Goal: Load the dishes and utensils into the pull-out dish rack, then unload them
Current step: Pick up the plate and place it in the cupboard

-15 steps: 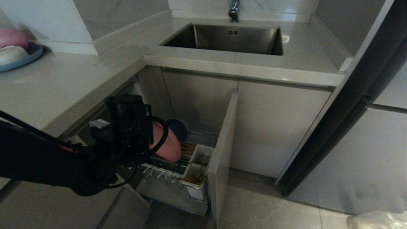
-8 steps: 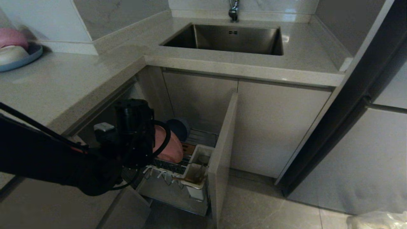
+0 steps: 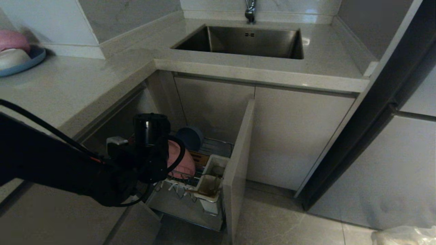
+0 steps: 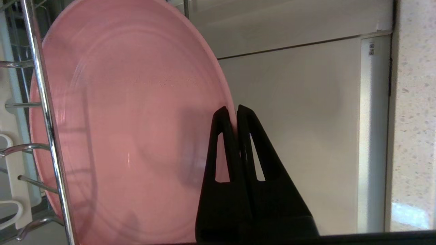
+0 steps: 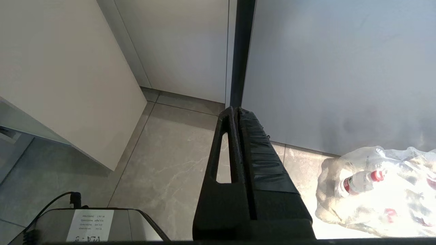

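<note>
Over the pulled-out chrome wire dish rack (image 3: 190, 211), left pincer (image 4: 235, 110) pinches the rim of the upright salmon-pink round plate (image 4: 129, 129) beside a wire; blue-grey bowl (image 3: 189, 137) behind; right pincer (image 5: 236, 110) closed, idle above the floor.

materials and finishes at the pull-out dish rack (image 3: 190, 190)

plate (image 4: 129, 119): smooth pink glaze, satin sheen. rack wires (image 4: 47, 129): polished chrome metal. pegs (image 4: 10, 204): white glossy plastic. left gripper (image 4: 234, 114) fingers (image 4: 221, 136): matt black plastic. countertop (image 3: 85, 85): speckled stone, polished. sink (image 3: 245, 41): brushed steel. floor (image 5: 170, 163): veined grey tile, low gloss.
</note>
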